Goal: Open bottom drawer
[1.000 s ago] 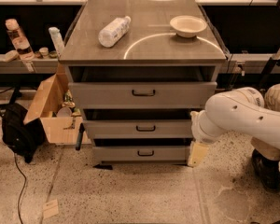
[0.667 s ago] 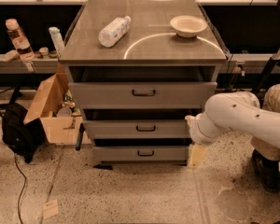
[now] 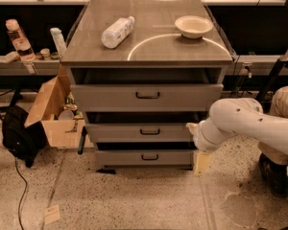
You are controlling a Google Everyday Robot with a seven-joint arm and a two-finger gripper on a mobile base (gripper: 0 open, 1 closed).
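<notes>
Grey 3-drawer cabinet (image 3: 149, 51) on a speckled floor (image 3: 134, 200). On its top: a white bottle (image 3: 117, 31) lying on its side and a shallow bowl (image 3: 193, 26) at right-rear, well apart. The bottom drawer (image 3: 125, 158) is the lowest front, just above the floor, w/ a dark gap over it, poss. slightly ajar. The white arm comes in from the right. The gripper (image 3: 194, 130) is by the cabinet's right edge at approx. middle-drawer height; can't tell its state. Left of the cabinet: open cardboard box (image 3: 48, 114), black bag (image 3: 19, 135).
</notes>
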